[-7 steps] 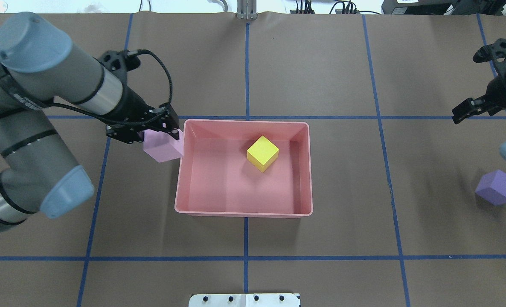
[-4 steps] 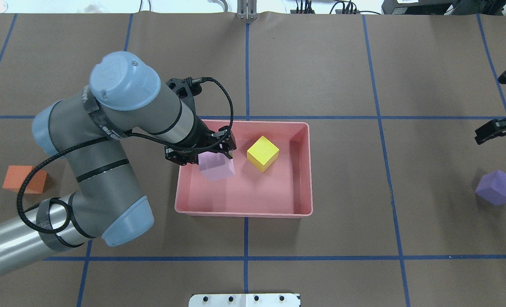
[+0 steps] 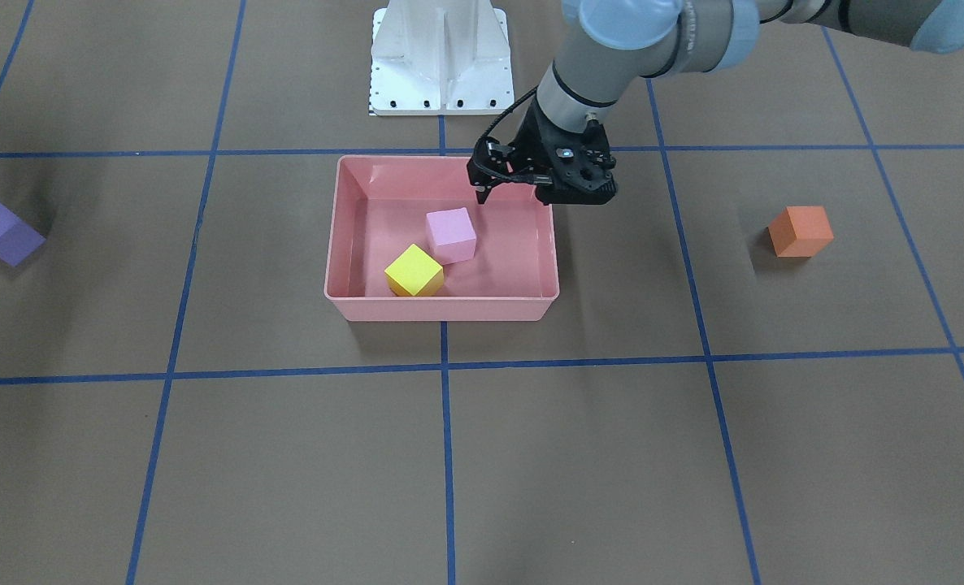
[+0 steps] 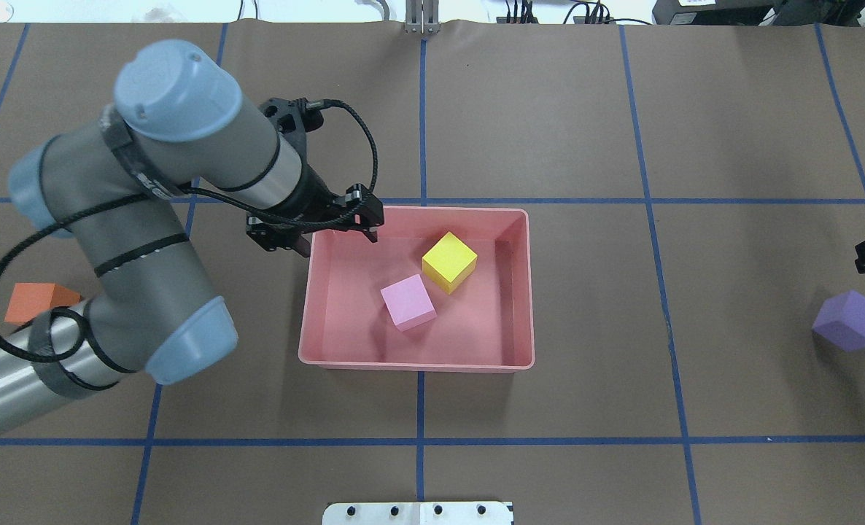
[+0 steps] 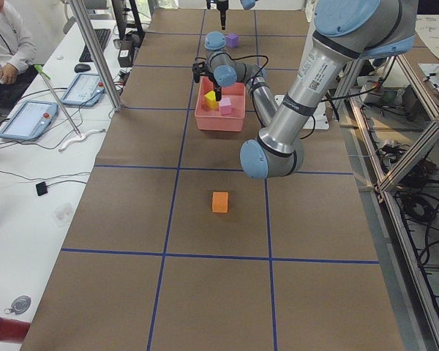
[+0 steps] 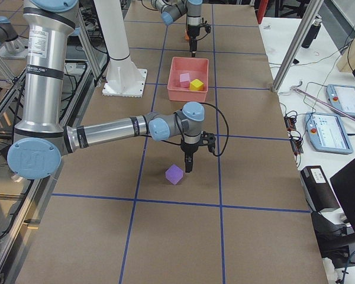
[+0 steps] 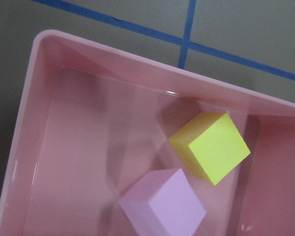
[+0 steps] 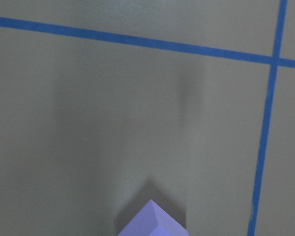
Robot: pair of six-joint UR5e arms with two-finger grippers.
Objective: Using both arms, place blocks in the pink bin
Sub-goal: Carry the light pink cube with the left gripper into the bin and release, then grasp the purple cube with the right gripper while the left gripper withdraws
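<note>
Pink bin (image 4: 307, 321), mid-bench, holds the yellow block (image 4: 448, 261) and pink-lilac block (image 4: 408, 302). Left end effector (image 4: 336, 240) hangs spread, empty, above its rim; it should rise clear before seeking the orange block (image 3: 801, 231) near the bench's left edge. Right end effector (image 6: 188, 164), grip state unreadable, should square onto the purple block (image 4: 850, 321).

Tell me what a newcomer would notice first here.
The pink bin at the table's centre, with a yellow block and a light pink block side by side inside it. The left gripper hangs open over the bin's far left corner. An orange block and a purple block sit on the table, out on either side.
</note>
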